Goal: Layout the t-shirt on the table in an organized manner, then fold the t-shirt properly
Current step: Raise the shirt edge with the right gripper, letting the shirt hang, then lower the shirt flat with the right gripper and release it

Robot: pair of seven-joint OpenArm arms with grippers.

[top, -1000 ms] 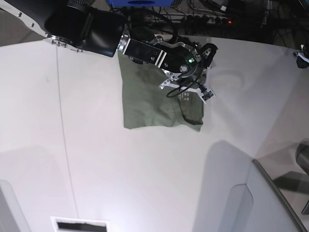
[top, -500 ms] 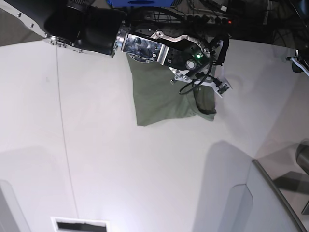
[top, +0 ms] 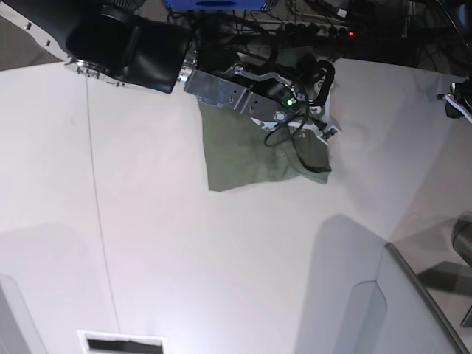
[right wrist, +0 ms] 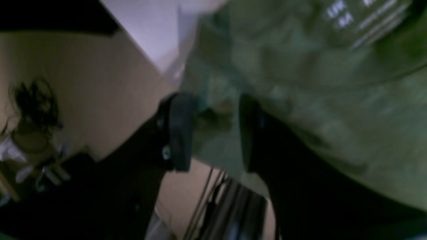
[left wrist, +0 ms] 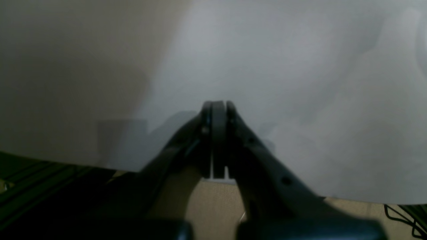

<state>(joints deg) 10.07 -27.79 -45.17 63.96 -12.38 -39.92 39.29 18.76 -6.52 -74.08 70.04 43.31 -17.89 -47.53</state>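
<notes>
At the far middle of the table [top: 221,258], just inside its curved far edge, lies the t-shirt [top: 247,151], a bunched olive-green patch with a fairly straight near hem and a small fold sticking out at its near right corner. Its far part is hidden under the right arm [top: 125,44], which reaches in from the far left of the base view. The right gripper [top: 318,127] sits over the shirt's far right corner, at the table's far edge. In the right wrist view that gripper [right wrist: 215,130] has its two dark fingers [right wrist: 180,133] spread apart, with green cloth [right wrist: 300,83] lying between and behind them; the picture is blurred, and I cannot tell whether the fingers press the fabric or only stand around it. Pale printed lines show on the cloth at the upper right of that view.

Well apart, at the far right edge of the base view, a small part of the left gripper [top: 456,99] shows. In its own wrist view the left gripper [left wrist: 218,140] has its jaws clenched together with nothing between them, hanging over bare white table [left wrist: 300,83]. A grey angled panel [top: 413,310] with a dark edge fills the near right corner, and cables [top: 317,18] lie beyond the table's far edge.
</notes>
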